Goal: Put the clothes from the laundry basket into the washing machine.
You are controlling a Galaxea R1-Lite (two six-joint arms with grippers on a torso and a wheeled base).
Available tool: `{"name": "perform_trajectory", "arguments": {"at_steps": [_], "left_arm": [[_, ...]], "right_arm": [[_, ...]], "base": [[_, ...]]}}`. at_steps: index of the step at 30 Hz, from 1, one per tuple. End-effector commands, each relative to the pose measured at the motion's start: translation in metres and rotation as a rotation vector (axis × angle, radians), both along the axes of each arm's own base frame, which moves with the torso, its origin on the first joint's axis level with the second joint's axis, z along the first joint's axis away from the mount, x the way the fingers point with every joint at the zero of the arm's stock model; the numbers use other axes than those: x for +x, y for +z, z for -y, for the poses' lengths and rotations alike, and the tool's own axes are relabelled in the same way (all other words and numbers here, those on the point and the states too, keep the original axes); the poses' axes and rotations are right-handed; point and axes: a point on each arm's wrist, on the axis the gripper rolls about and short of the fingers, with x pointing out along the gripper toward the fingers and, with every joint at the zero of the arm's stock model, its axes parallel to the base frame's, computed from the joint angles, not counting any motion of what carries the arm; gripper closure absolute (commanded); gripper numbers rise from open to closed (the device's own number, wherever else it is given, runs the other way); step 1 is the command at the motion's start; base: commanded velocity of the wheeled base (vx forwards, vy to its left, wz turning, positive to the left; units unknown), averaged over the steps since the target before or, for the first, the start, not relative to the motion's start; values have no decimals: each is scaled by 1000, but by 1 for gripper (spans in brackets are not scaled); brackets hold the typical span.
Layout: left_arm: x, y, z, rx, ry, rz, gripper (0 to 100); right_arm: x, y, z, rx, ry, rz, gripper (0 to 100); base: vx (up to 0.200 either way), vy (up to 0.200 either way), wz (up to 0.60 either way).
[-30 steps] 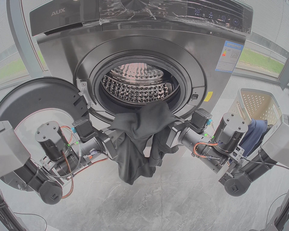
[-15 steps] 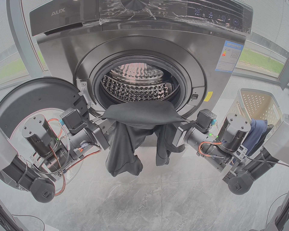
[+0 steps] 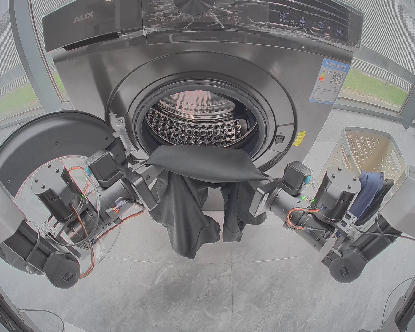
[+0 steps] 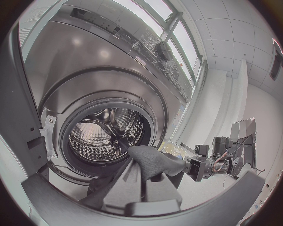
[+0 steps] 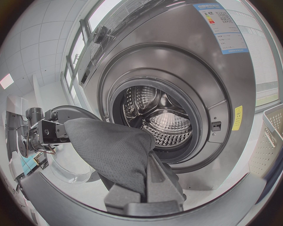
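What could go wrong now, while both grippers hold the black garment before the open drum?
1. Much of the black garment hangs below the lower rim of the drum opening; pushed in, it may catch there or stay outside.
2. The left gripper and right gripper hold it spread nearly as wide as the opening, so they might strike its rim.

Washer (image 3: 268, 65) front — blue lbl (image 3: 329, 81), yellow stkr (image 3: 298, 138), logo (image 3: 83, 17).

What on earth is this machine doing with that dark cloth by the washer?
It is a robot loading laundry. Its left gripper and right gripper each pinch one end of a dark garment, stretched in front of the washing machine, whose door is open. The garment is not yet in the drum. A laundry basket on the robot's right holds blue clothing.
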Motion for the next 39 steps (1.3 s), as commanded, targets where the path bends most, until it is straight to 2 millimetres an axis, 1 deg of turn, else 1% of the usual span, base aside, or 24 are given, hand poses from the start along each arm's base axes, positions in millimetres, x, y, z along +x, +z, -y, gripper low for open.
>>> {"name": "perform_trajectory", "arguments": {"at_steps": [1, 3, 9, 19, 24, 32, 36, 39], "left_arm": [[0, 0, 1, -1, -1, 2, 100], [0, 1, 1, -3, -2, 6, 100], [-1, 2, 2, -5, -8, 9, 100], [-4, 5, 5, -8, -20, 18, 100], [-4, 6, 5, -8, -20, 22, 100], [-5, 7, 4, -10, -20, 26, 100], [-5, 7, 4, -9, -18, 25, 100], [-5, 7, 4, -9, -19, 27, 100]], "right_arm": [[0, -1, -2, -2, 6, -3, 0], [1, -4, -2, -12, 4, -11, 0], [12, -18, 2, -39, -27, -43, 0], [18, -35, -1, -62, -29, -79, 0], [21, -47, -5, -76, -24, -101, 0], [29, -59, -13, -87, -14, -112, 0], [28, -70, -20, -102, 2, -132, 0], [29, -74, -24, -104, 9, -130, 0]], "base": [[0, 0, 0], [0, 0, 0], [0, 0, 0], [0, 0, 0], [0, 0, 0], [0, 0, 0], [0, 0, 0], [0, 0, 0]]}}
